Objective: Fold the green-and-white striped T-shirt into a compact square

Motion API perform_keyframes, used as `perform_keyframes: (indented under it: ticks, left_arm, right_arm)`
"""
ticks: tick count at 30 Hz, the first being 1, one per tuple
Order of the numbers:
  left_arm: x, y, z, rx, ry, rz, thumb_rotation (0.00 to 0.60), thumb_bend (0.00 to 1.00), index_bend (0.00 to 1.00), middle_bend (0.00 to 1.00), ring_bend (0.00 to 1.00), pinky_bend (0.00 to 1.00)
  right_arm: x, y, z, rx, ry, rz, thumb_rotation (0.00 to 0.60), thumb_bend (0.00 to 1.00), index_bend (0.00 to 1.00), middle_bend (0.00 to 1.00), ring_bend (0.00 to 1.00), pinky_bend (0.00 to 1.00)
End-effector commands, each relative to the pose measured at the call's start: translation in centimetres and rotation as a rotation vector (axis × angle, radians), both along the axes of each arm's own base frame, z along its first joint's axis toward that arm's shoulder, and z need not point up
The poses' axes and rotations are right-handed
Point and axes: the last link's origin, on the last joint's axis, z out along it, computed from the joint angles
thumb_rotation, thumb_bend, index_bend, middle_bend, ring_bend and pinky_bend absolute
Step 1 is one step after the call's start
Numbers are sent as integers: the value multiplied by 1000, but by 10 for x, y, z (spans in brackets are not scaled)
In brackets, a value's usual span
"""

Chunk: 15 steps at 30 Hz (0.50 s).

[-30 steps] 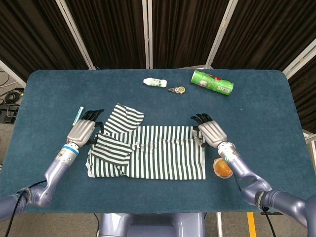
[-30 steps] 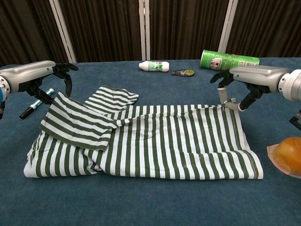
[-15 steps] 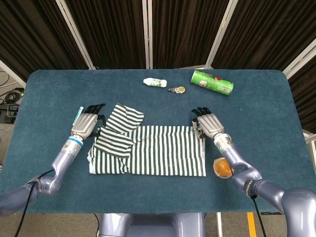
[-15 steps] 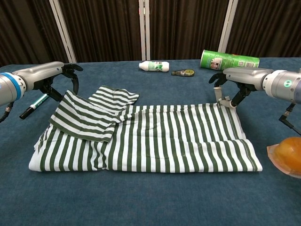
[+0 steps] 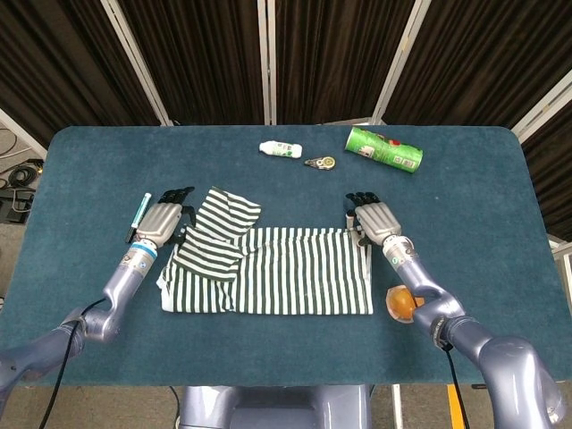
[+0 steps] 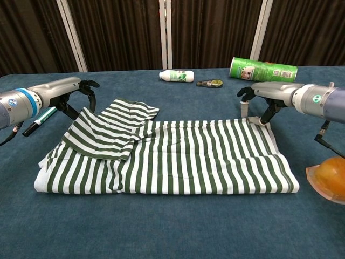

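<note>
Striped T-shirt (image 6: 178,159) flat on the blue tabletop (image 5: 465,259), folded into a wide strip. Left hand (image 6: 75,89) pinching the folded sleeve corner at one end. Right hand (image 6: 259,97) open at the far corner at the other end. Marker (image 6: 40,120) just beside the left hand.

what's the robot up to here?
It's partway through folding the striped T-shirt, which lies in a wide band on the blue table, not yet a square. The left robot hand pinches the shirt's far left corner, where a flap is doubled over. The right robot hand is open at the far right corner. Around the work sit a marker, a small white bottle, a tape measure, a green can and an orange item.
</note>
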Motion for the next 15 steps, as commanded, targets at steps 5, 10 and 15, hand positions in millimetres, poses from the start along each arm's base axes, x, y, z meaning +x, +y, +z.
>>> perform_keyframes:
  ticks: [5,10,15]
  left_arm:
    - [4,3,-4,-1,-7,-10,600,675,838,0,0,0]
    - [6,4,-2,9,-14,-17,600,675,838,0,0,0]
    - [7,7,2,12,-3,-22,600,674,838,0,0,0]
  right_arm:
    - [6,-2,4,-15,-34,19,600,91,0,0,0,0]
    - [12,2,19,-47,-72,68,600,91,0,0,0,0]
    - [12,17,45,-87,-123,120,600,90,0,0,0,0]
